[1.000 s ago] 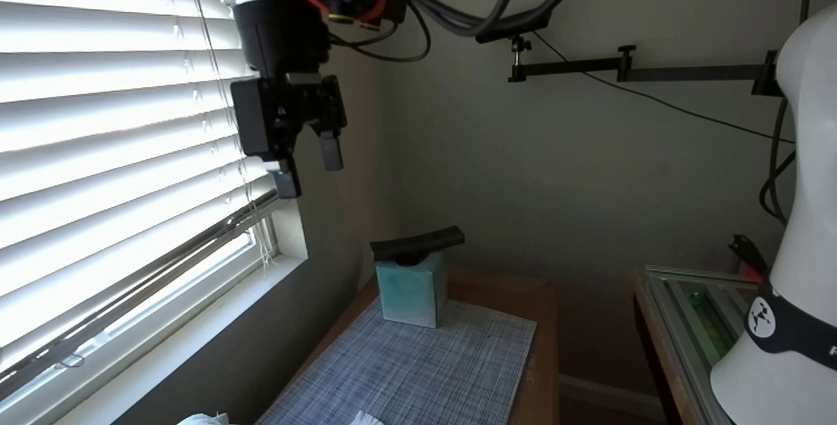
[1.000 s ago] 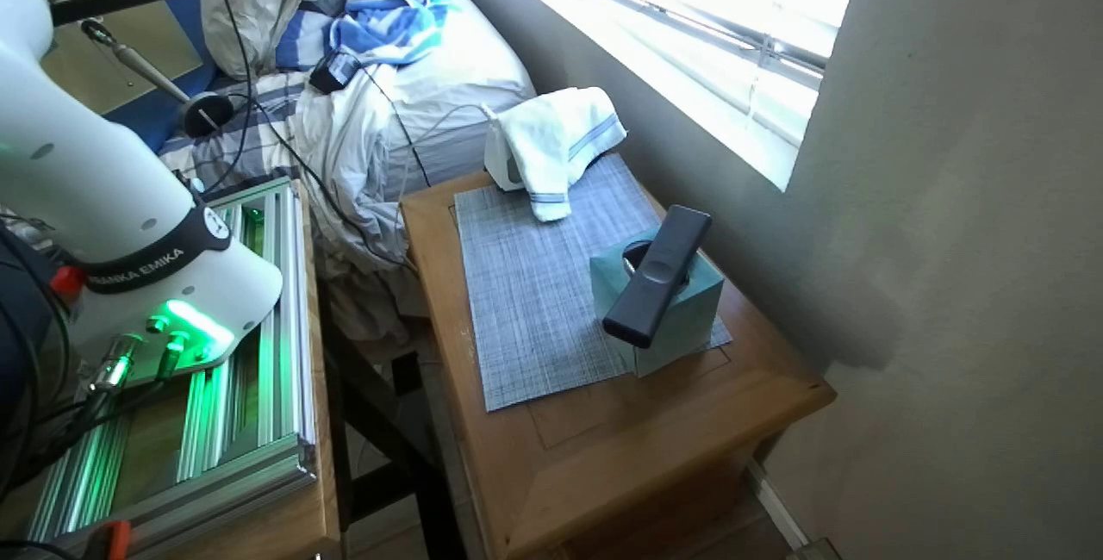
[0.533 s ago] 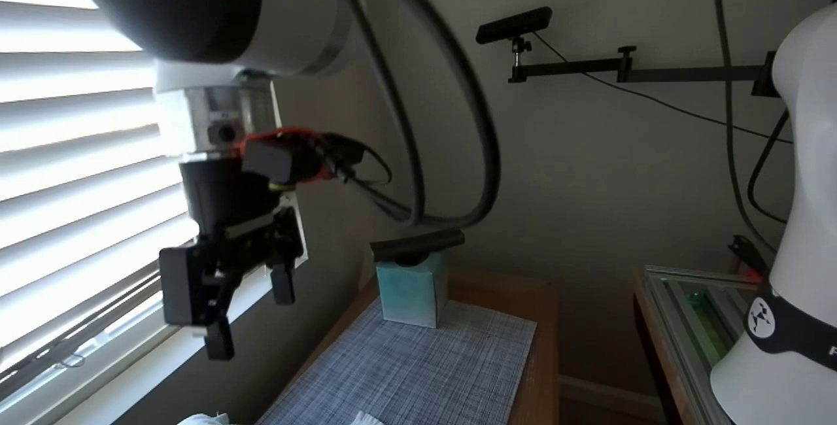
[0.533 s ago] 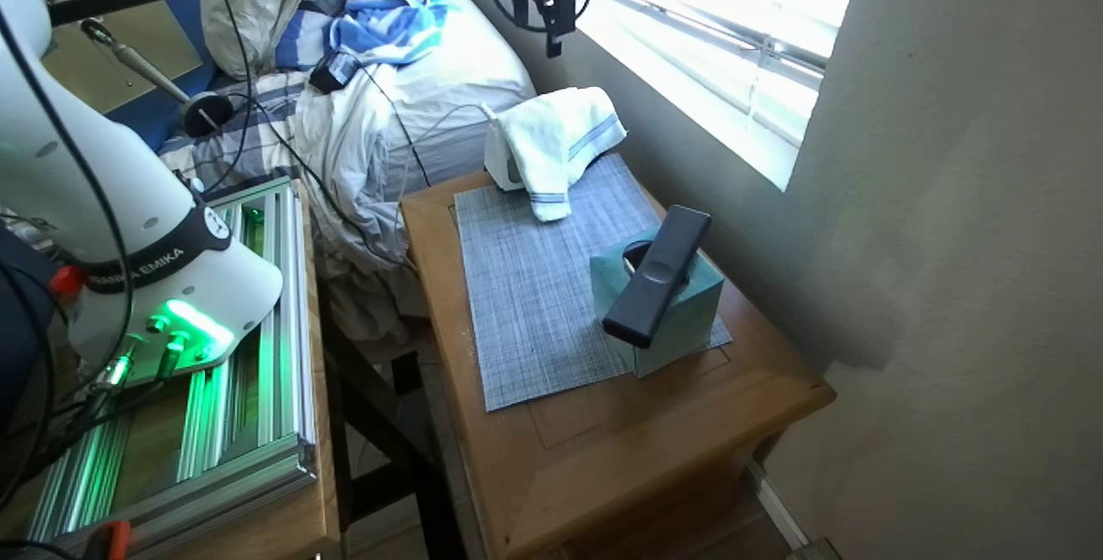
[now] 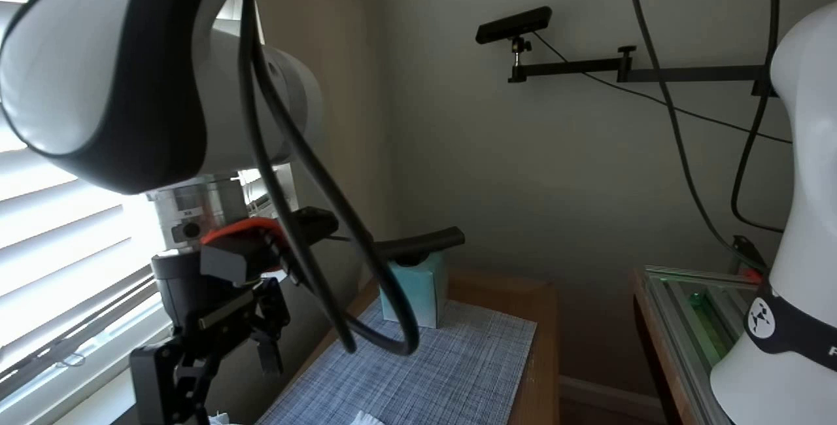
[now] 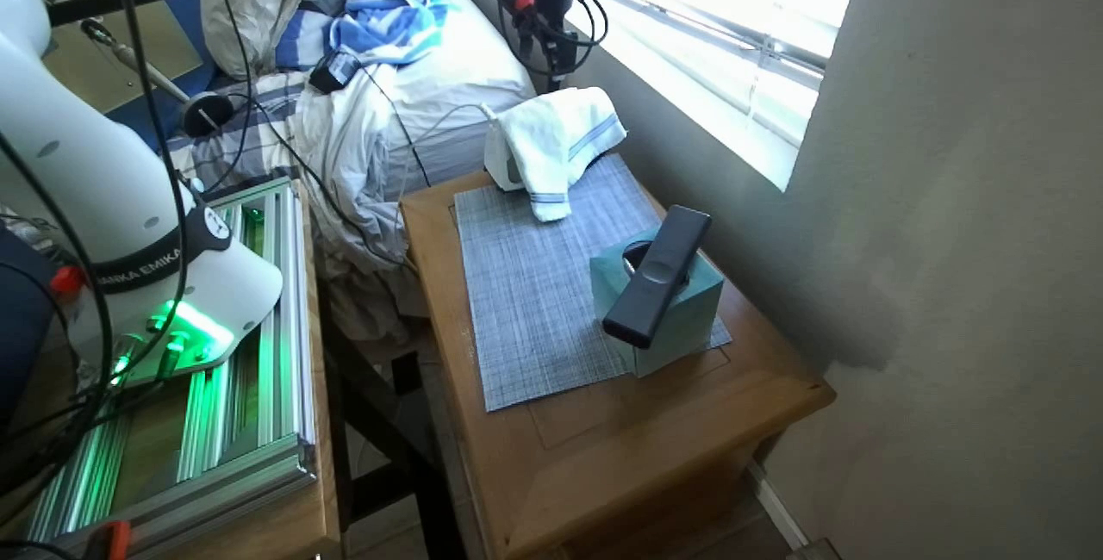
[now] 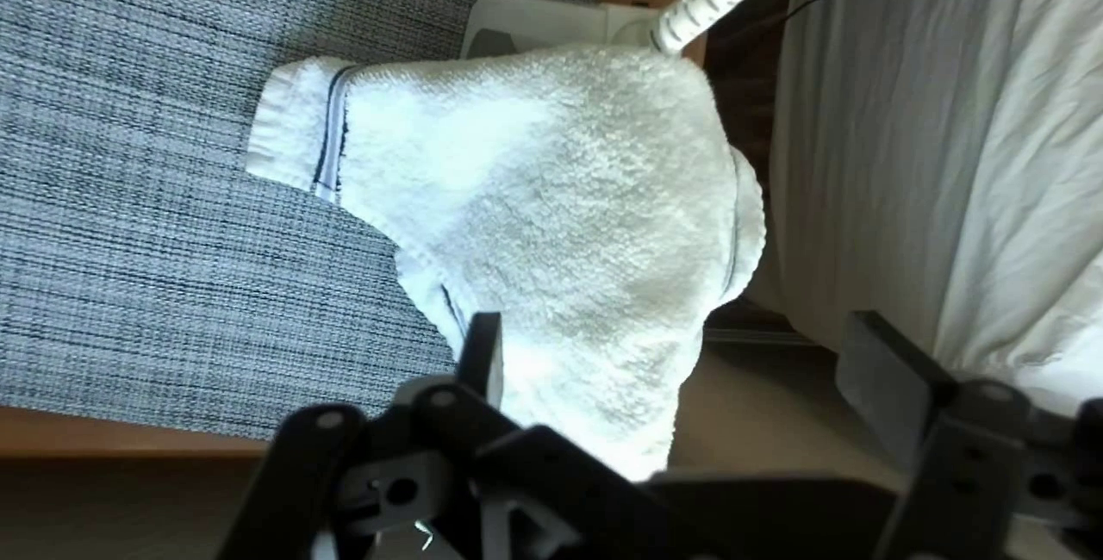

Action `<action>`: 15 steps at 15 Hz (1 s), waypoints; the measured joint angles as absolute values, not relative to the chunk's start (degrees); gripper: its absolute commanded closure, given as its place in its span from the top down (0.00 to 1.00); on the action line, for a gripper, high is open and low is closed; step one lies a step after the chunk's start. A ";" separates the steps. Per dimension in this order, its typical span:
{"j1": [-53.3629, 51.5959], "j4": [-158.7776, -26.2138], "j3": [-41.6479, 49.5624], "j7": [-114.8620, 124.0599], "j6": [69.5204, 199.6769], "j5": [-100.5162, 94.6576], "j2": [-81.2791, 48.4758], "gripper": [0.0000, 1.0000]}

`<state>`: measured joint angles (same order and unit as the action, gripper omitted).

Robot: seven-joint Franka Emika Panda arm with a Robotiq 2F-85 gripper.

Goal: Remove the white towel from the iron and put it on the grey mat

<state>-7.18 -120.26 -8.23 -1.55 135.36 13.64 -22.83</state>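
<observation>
The white towel (image 6: 560, 142) with blue stripes lies draped over the white iron (image 6: 501, 162) at the far end of the grey mat (image 6: 534, 310). In the wrist view the towel (image 7: 586, 215) covers most of the iron (image 7: 560, 21); only its edge and cord end show. One towel end rests on the mat (image 7: 155, 241). My gripper (image 7: 681, 353) is open and empty, above the towel's window-side part. In the wrist view the left finger overlaps the towel and the right finger is beyond its edge. In an exterior view the gripper (image 6: 551, 77) is behind the towel, its fingertips hidden.
A teal box (image 6: 689, 327) with a black remote (image 6: 659, 276) on top stands on the mat's near end. The mat lies on a wooden table (image 6: 638, 448). The window sill (image 6: 689, 103) and wall run alongside. A bed (image 6: 465, 52) stands beyond the table.
The arm has come down from high by the window to just above the towel and tilted a little. The gripper stays open. Towel, iron, mat and box have not moved.
</observation>
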 measured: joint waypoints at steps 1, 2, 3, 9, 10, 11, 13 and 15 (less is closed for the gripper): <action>-7.17 -120.19 -8.24 -1.55 135.35 13.63 -22.90 1.00; -7.13 -120.18 -8.24 -1.55 135.35 13.62 -23.01 1.00; -7.06 -120.16 -8.20 -1.53 135.37 13.62 -23.31 1.00; -6.66 -118.63 -7.58 -1.24 137.72 13.62 -28.04 1.00; -6.68 -118.20 -7.60 -1.24 137.91 13.62 -28.71 1.00; -6.73 -117.76 -7.69 -1.24 137.93 13.58 -29.23 0.98; -6.94 -117.05 -7.85 -1.24 137.93 13.43 -29.84 0.86; -7.07 -116.49 -8.00 -1.24 137.93 13.40 -30.25 0.72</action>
